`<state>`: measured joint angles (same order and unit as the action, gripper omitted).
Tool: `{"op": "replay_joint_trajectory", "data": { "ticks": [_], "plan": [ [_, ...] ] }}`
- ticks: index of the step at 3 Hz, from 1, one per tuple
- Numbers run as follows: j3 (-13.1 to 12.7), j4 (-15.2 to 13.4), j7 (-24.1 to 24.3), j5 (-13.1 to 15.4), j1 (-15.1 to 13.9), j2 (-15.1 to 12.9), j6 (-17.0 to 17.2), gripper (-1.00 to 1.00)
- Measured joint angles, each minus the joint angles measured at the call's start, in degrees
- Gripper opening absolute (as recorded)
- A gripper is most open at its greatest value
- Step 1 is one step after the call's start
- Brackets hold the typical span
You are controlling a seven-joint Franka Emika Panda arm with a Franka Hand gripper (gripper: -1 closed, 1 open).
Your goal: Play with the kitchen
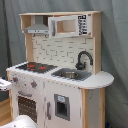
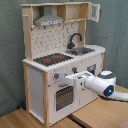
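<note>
The gripper (image 2: 66,77) is reaching at the kitchen (image 2: 60,60) front, just below the hob (image 2: 52,59); whether its fingers are parted, I cannot tell. The kitchen is looking stiff and heavy, so the small knobs (image 2: 56,76) are seeming the likeliest hold.

Can't make out any text, tbh. The kitchen (image 1: 55,75) has dark marks on its microwave panel (image 1: 84,22) in the first exterior view (buttons or digits, idk), but none legible. No brand, no numbers in both exterior views.
</note>
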<state>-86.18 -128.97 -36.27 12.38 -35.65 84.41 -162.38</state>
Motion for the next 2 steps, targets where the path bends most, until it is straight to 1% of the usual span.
{"op": "replay_joint_trajectory", "data": {
  "ticks": [1,2],
  "plan": [
    [-0.22,0.07,5.35,-0.14,1.37,-0.02,1.88,1.00],
    [-0.20,-0.42,8.06,-0.12,3.88,0.08,6.85,1.00]
  ]
}}
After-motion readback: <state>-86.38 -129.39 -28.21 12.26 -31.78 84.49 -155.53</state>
